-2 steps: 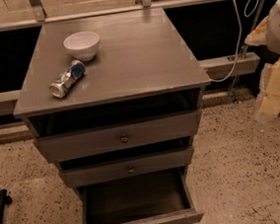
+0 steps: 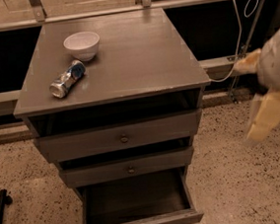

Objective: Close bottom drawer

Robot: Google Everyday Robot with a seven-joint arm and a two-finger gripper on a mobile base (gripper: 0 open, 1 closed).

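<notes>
Gripper [image 2: 271, 113]: open, well clear of cabinet [image 2: 135, 60] | bottom drawer [image 2: 136, 203]: pulled out, down-left of gripper | closing axis: back into cabinet

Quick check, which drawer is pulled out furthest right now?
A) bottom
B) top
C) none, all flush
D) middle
A: the bottom drawer juts well past the top drawer and middle drawer, with the inside of its box open to view. The gripper hangs off to the right of the cabinet, not touching any drawer.
</notes>
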